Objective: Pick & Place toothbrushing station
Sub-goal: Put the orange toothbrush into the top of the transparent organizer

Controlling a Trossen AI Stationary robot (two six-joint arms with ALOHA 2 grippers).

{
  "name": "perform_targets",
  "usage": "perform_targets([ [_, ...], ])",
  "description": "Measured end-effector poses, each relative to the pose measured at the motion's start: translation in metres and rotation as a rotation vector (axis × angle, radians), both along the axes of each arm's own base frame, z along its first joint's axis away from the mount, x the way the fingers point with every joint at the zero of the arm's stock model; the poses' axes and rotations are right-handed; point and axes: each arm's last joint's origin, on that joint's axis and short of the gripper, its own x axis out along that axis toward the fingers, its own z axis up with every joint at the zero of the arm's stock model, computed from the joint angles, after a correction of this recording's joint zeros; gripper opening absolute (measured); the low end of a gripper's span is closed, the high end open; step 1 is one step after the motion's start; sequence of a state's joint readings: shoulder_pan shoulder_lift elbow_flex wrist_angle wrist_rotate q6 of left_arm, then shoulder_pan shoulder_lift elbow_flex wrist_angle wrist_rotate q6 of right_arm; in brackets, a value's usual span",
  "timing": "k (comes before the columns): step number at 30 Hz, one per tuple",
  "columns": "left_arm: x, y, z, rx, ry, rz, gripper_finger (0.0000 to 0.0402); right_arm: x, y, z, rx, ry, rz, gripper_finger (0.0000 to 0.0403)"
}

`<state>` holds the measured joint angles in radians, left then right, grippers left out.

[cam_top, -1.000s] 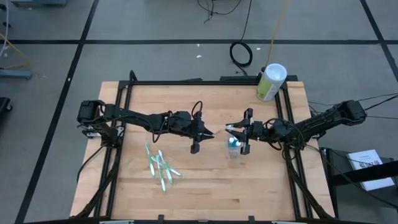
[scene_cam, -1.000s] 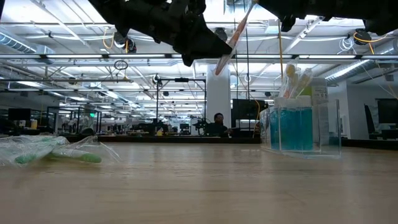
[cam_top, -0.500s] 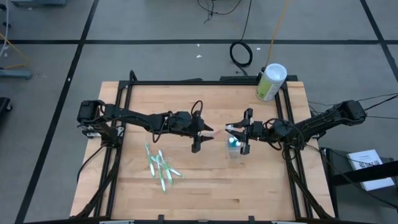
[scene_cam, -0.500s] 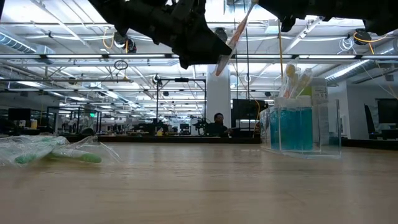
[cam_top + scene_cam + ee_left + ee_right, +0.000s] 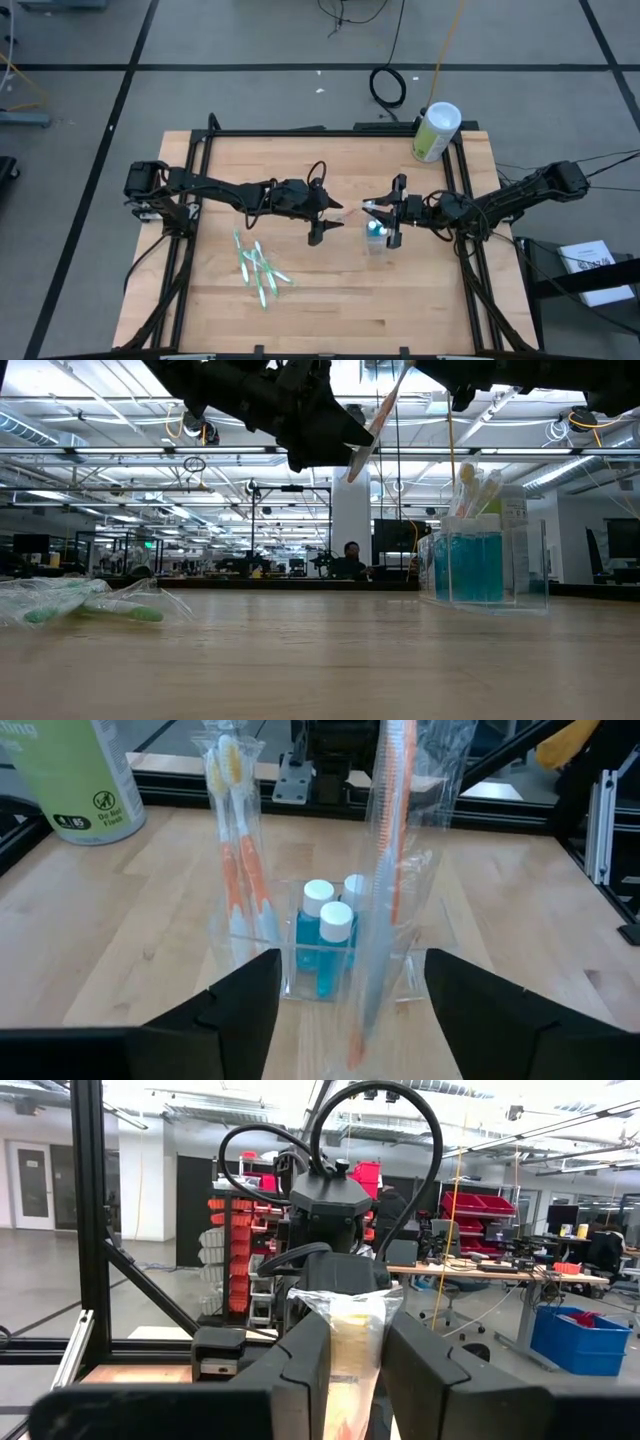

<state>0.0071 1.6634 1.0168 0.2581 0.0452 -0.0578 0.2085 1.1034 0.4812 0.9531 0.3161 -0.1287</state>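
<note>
We see both arms meeting over the middle of the wooden table [image 5: 420, 290]. The right gripper [image 5: 383, 222] hangs above the clear plastic cup [image 5: 488, 565], its fingers [image 5: 305, 1365] pinched on the top of a wrapped orange toothbrush [image 5: 392, 850] in a see-through sleeve — the sleeve slants down past the cup's front toward the left arm. The left gripper [image 5: 331, 221] hovers just beside it, fingers [image 5: 235, 1010] spread apart on either side of the sleeve's lower end and not touching it, as far as we can tell.

The cup stands upright on the table right of centre, holding small blue bottles with white caps [image 5: 328, 935] and two more wrapped toothbrushes [image 5: 238, 840] with orange on their handles, leaning against the cup's wall.

Well apart from it, toward the left front of the table, a loose heap of wrapped green toothbrushes [image 5: 260, 270] lies flat. A pale-green canister [image 5: 435, 132] with a white lid stands at the far right corner — clear of both arms
</note>
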Motion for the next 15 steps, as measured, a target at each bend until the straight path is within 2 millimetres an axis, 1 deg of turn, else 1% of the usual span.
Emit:
perform_targets([
  [3, -0.001, 0.000, 0.000, -0.003, 0.016, 0.001, 0.0253, 0.000, 0.000, 0.001, -0.011, -0.002, -0.003, 0.0073],
  [8, -0.010, 0.000, -0.005, -0.015, 0.130, 0.006, 0.0253, -0.005, 0.000, 0.004, -0.013, 0.003, -0.001, 0.0073],
  [15, -0.013, -0.001, -0.005, -0.039, 0.161, -0.028, 0.0253, -0.013, -0.003, 0.006, -0.003, 0.044, -0.025, 0.0073],
])
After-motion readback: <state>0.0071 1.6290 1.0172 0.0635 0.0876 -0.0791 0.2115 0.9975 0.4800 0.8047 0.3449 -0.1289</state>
